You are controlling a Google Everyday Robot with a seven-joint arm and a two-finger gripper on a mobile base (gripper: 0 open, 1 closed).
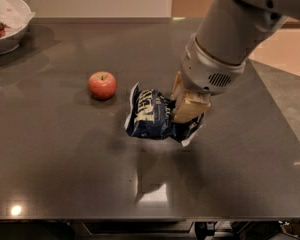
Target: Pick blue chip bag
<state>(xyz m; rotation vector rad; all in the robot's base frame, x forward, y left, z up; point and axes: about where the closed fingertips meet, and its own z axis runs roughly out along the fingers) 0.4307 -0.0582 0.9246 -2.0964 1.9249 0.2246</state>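
Note:
The blue chip bag, dark navy with white lettering and white seams, hangs crumpled a little above the dark table, and its shadow lies on the surface below it. My gripper comes down from the upper right and is shut on the right part of the bag. The tan fingers press into the bag, and the bag's right edge still shows below them.
A red apple sits on the table just left of the bag. A white bowl with dark red food stands at the far left corner. The table's right edge runs diagonally beyond my arm.

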